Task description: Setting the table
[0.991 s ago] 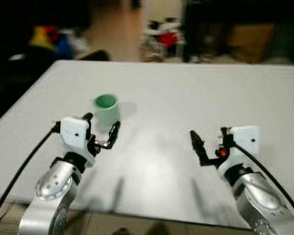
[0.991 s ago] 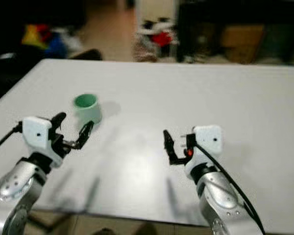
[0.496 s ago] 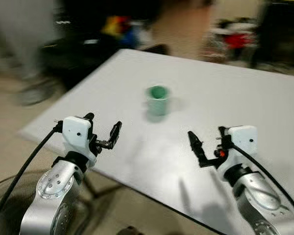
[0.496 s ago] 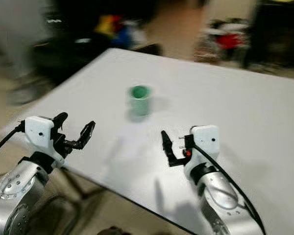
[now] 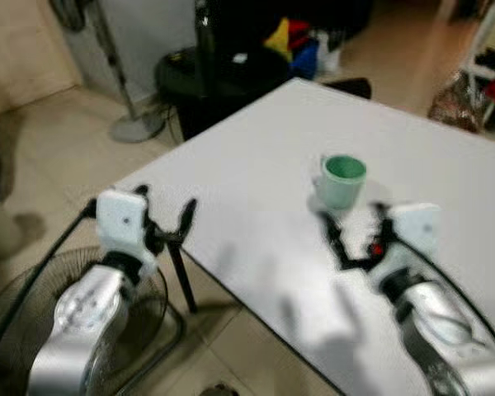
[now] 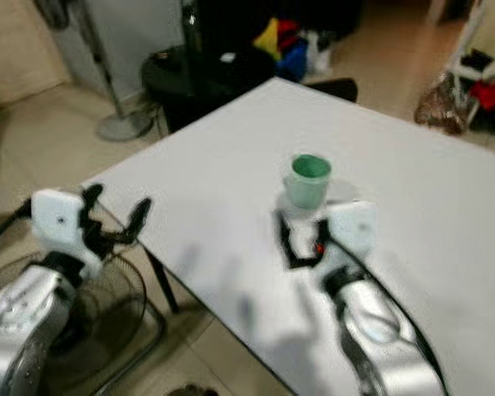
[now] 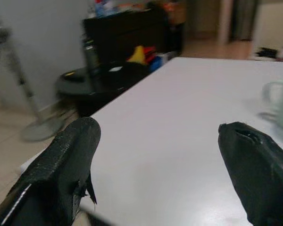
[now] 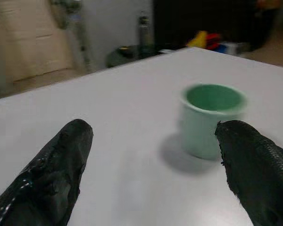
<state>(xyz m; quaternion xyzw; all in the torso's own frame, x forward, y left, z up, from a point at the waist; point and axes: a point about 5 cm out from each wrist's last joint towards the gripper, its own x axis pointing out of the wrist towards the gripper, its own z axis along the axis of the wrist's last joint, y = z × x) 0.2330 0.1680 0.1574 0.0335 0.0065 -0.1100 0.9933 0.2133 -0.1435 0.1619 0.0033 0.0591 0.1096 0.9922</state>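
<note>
Both pincers hang over the near part of the white worktop (image 5: 256,165), each with its two black fingers spread wide and holding nothing. On the right pincer (image 8: 155,169) the fingers (image 8: 52,174) are blunt, rounded and finely textured, like matte rubber, and the wrist behind them is a white block on a silver, polished arm. Just ahead of this pincer, a little toward the side of one fingertip, stands the mint-green cup (image 8: 212,117): a short, smooth, round-walled mug with a thick rim and a darker green inside, upright on the worktop and apart from the fingers. From the head camera the same cup (image 5: 341,180) sits just beyond the right pincer's tips.

Off to the side, the left pincer (image 5: 169,223) hovers at the worktop's corner edge, well apart from the cup; its wrist view shows the cup's handle (image 7: 271,96) as a pale loop past one finger. Below and behind this pincer, on the tiled floor, lies a round wire fan guard (image 5: 161,322), and farther off stands a fan pedestal (image 5: 132,124) with a round base. The worktop surface is flat, matte and plain.
</note>
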